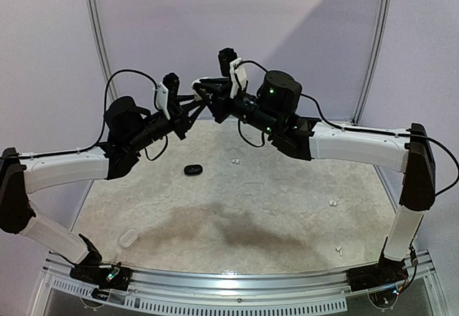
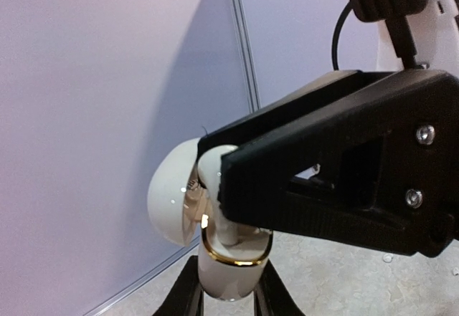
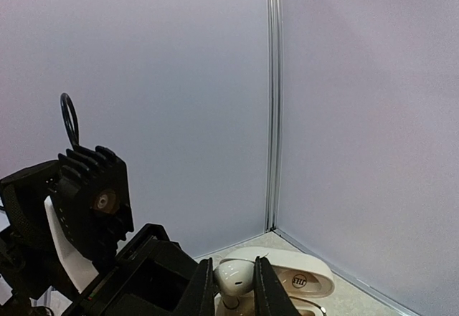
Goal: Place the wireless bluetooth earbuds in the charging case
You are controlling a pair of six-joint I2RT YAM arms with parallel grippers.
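Right hand [image 3: 234, 274] clamped on a white earbud [image 3: 237, 280] over the case [image 3: 305, 281] my left hand [image 2: 229, 302] grips; misaligned, it could jam or fall.

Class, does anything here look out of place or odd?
Nothing looks damaged. Loose white earbuds lie scattered across the table, apart from the black case. A dark patch crosses its middle: stain or shadow, unclear. Left hand grips the white case, right hand one bud.
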